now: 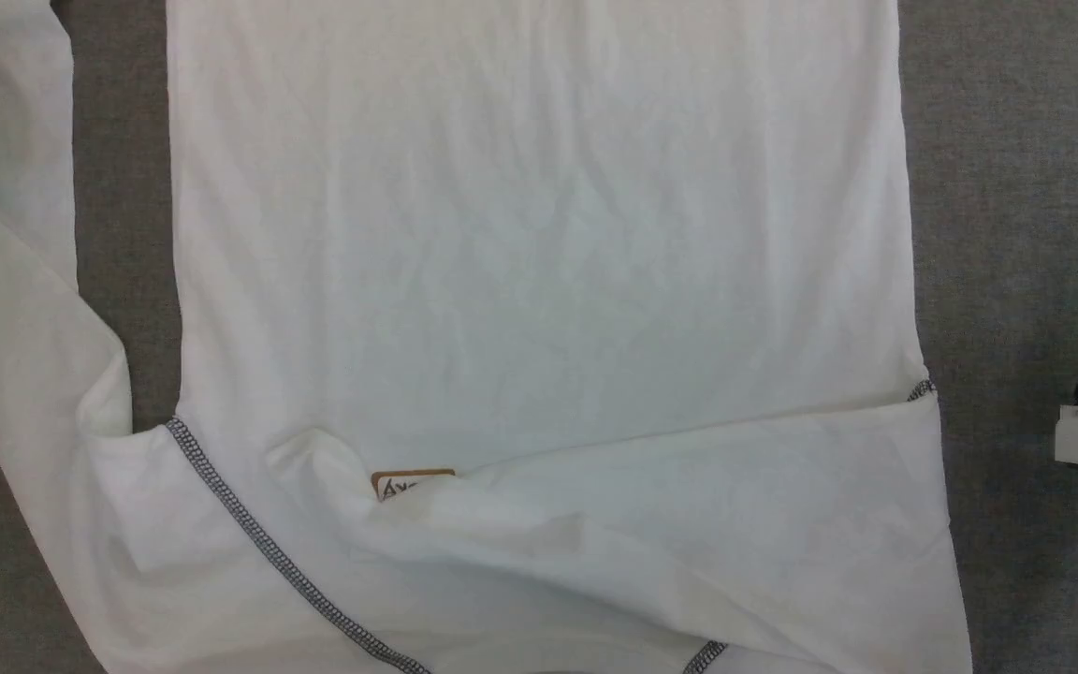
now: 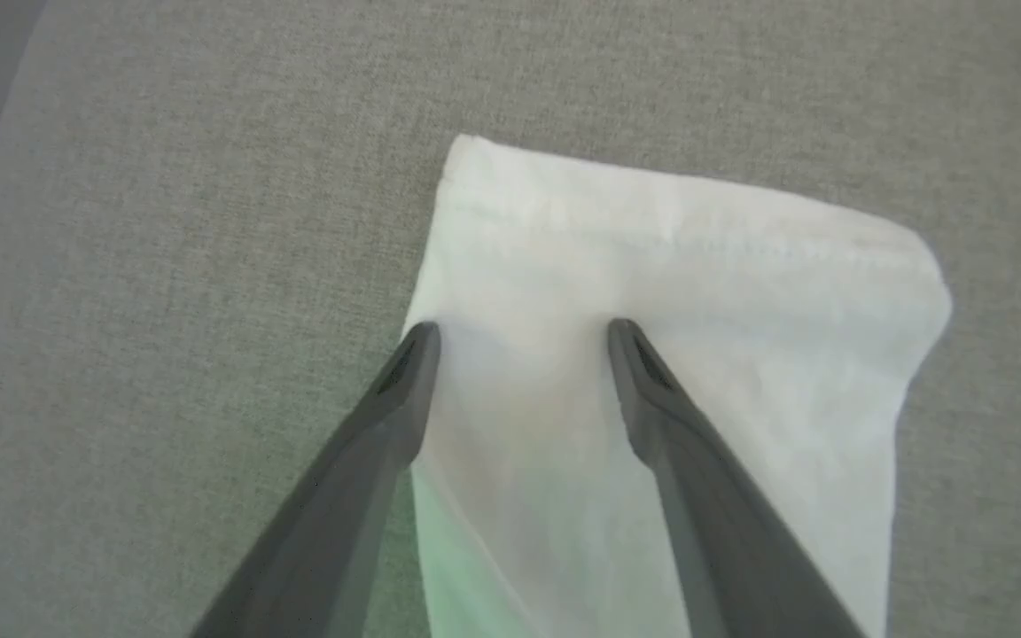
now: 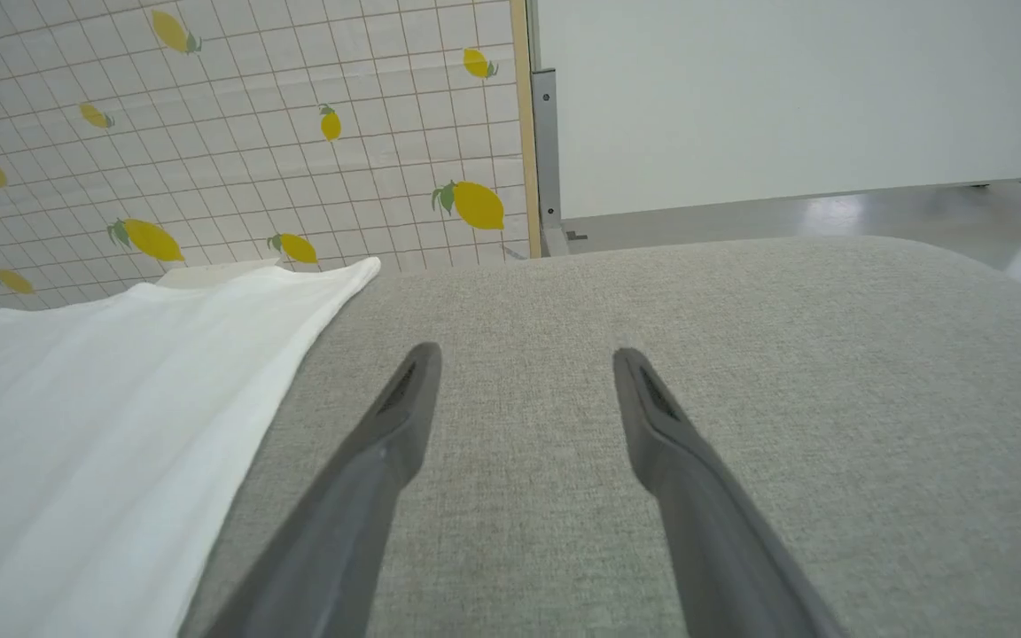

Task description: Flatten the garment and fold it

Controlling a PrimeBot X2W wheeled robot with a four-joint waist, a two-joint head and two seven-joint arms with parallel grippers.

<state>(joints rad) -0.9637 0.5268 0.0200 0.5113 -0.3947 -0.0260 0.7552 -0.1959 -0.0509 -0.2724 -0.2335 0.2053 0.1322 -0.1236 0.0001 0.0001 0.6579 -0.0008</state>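
Over the garment [image 2: 697, 292], left pincer [image 2: 522, 326] spread wide

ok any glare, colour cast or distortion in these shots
Head view: the shirt looks washed out, creases faint. Left wrist view: green tint low on the sleeve. Right wrist view: glare on the floor; lemon wall lines bow.

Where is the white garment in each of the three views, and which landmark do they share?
Head view: the garment spreads across the middle, with one sleeve at left.
Left wrist view: its sleeve end lies in the centre, under the open left claw.
Right wrist view: its body lies at lower left.
Shared landmark: the grey cloth surface beneath it.
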